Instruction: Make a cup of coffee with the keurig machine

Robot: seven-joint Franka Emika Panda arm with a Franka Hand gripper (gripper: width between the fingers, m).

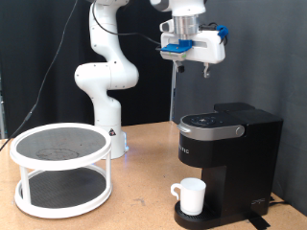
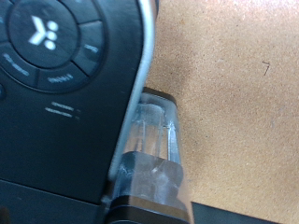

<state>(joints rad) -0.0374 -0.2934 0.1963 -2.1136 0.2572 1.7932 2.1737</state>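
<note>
Keurig machine (image 1: 228, 144) standing at the exterior view's right on the tabletop (image 1: 144, 206), lid down, with the cup (image 1: 190, 195) already parked on the drip base under the spout. Claw (image 1: 178, 61) hanging well above the machine, nothing between its fingers, and spread wide open; absent from the wrist view, which looks down on the button panel (image 2: 51, 37) and the clear tank (image 2: 154, 154). Likely trouble: coming down off-centre and pressing the wrong button, or clipping the lid edge and shifting machine and cup.
</note>
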